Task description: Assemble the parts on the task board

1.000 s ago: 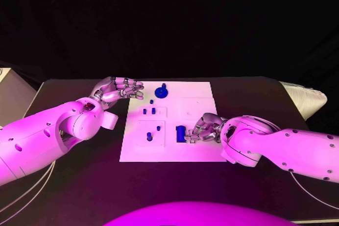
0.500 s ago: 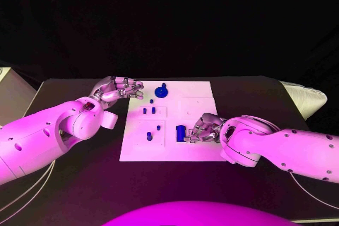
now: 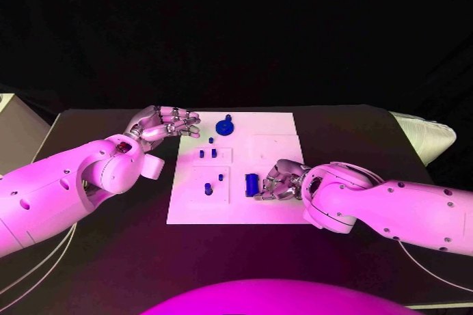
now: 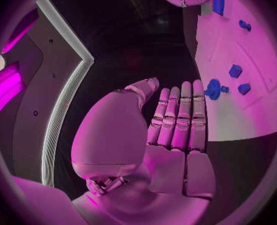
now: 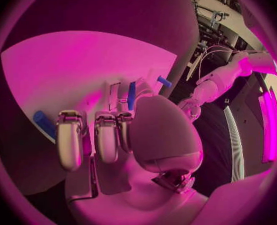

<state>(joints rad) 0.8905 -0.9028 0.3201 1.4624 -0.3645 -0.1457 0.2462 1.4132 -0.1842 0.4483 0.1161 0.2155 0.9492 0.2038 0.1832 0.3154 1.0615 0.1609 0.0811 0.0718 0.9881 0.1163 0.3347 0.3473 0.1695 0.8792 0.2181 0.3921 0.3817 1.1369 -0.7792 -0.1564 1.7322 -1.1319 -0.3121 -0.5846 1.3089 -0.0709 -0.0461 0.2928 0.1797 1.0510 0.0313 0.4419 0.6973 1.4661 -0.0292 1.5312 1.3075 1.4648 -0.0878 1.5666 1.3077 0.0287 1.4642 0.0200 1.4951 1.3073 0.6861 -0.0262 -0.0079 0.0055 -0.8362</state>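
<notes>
The white task board (image 3: 266, 134) lies in the middle of the black table. A blue block (image 3: 251, 184) lies on its near half. My right hand (image 3: 279, 182) hovers over the board just right of that block, fingers curled down; nothing is held. A round blue part (image 3: 225, 128) with a peg stands at the far edge, also seen as the round blue part (image 4: 213, 89). Small blue pegs (image 3: 207, 153) and a peg (image 3: 208, 189) stand left of the block. My left hand (image 3: 165, 122) hovers at the board's far left corner, holding nothing, its fingers (image 4: 179, 115) straight.
A pale box (image 3: 18, 134) stands off the table's left edge and a white object (image 3: 426, 137) off its right edge. Bare black table (image 3: 109, 260) stretches in front of the board.
My right hand has crept slightly left and away from me, and the blue block has stayed in place. The left hand has not moved.
</notes>
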